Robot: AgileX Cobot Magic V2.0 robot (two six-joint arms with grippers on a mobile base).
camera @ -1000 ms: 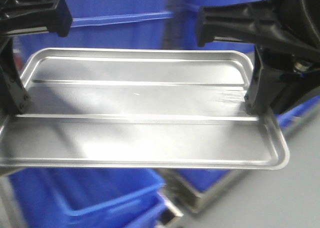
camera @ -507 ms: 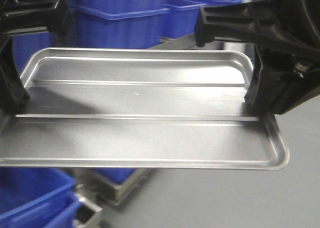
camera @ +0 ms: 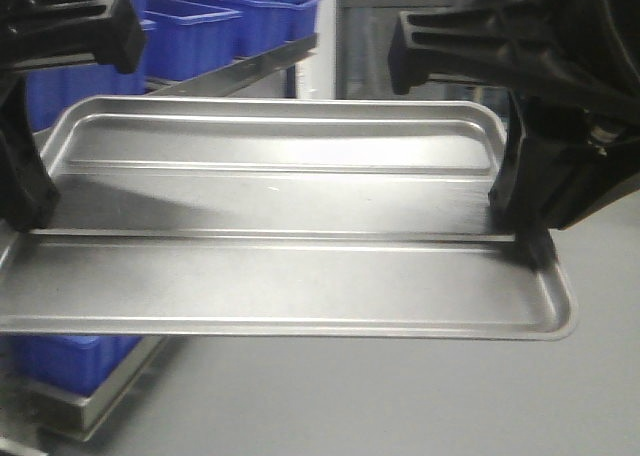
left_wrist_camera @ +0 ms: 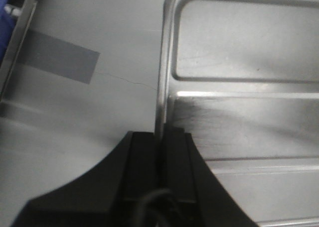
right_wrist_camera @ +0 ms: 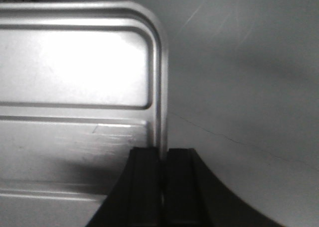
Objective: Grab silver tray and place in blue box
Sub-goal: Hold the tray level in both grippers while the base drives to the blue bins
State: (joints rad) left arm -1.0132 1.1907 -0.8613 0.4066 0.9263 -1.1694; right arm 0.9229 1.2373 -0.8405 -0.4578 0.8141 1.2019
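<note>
The silver tray (camera: 290,226) is held level in the air between both grippers and fills the front view. My left gripper (camera: 25,216) is shut on the tray's left rim; the left wrist view shows its black fingers (left_wrist_camera: 142,157) clamping the rim of the tray (left_wrist_camera: 239,62). My right gripper (camera: 520,231) is shut on the right rim; the right wrist view shows its fingers (right_wrist_camera: 147,172) pinching the rim of the tray (right_wrist_camera: 75,67). Blue boxes (camera: 200,26) stand behind at the upper left, far from the tray.
A metal rack edge (camera: 90,396) with a blue bin (camera: 60,356) sits at the lower left. Grey floor (camera: 400,396) lies below the tray. A darker grey tape patch (left_wrist_camera: 60,60) marks the floor in the left wrist view.
The background has slid left: the blue bins below and behind the tray have moved out to the left and grey floor now shows underneath. Both grippers keep the same hold on the tray.
</note>
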